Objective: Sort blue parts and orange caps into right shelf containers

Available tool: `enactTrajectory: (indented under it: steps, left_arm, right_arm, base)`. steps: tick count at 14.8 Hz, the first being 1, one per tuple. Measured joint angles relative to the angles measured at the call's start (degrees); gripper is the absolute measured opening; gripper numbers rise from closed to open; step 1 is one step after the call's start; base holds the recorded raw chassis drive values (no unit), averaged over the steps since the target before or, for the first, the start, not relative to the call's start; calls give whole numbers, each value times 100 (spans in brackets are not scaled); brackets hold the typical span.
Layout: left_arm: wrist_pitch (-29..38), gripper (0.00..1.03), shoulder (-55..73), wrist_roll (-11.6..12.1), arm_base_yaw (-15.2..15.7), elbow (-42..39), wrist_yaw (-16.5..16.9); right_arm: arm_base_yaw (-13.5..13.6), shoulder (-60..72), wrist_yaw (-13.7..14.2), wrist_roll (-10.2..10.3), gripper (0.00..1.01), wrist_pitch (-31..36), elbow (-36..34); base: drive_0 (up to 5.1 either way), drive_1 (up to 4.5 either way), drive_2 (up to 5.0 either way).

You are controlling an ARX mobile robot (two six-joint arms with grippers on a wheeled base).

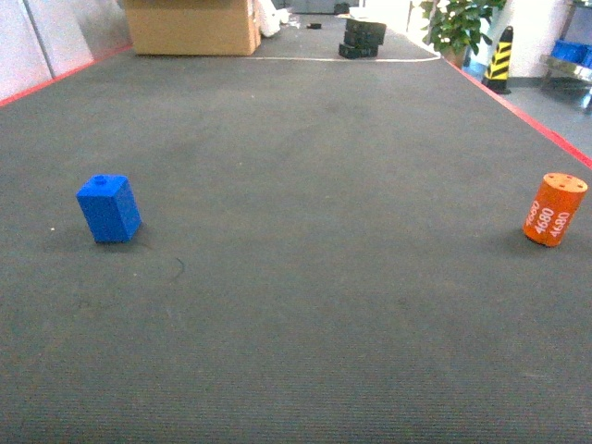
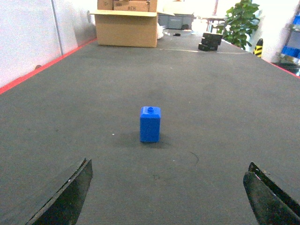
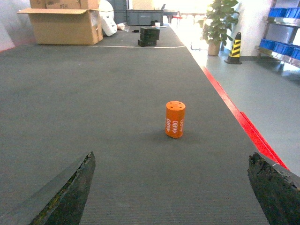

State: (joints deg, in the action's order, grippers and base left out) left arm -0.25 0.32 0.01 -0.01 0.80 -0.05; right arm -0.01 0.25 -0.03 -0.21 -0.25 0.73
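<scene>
left gripper (image 2: 166, 194): held low and level above the dark grey ribbed mat (image 1: 305, 305), fingers spread wide, nothing between them. small bright-blue rectangular plastic block (image 2: 150, 123) stands upright straight ahead, apart from the fingertips.

right gripper (image 3: 171, 190): same low, level pose, fingers wide apart, empty. small orange cylinder with white "4680" lettering (image 3: 175, 119) stands upright ahead, near the mat's red edge strip (image 3: 243, 126).

head view: block left, cylinder right, well apart.
</scene>
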Motion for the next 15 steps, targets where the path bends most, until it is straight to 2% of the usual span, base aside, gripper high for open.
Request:
enactTrajectory:
  steps: [15]
  left_arm:
    - [0,98,0,0,0,0,0]
  right_arm:
    - [0,0,0,2,98,0,0]
  base:
    - [0,0,0]
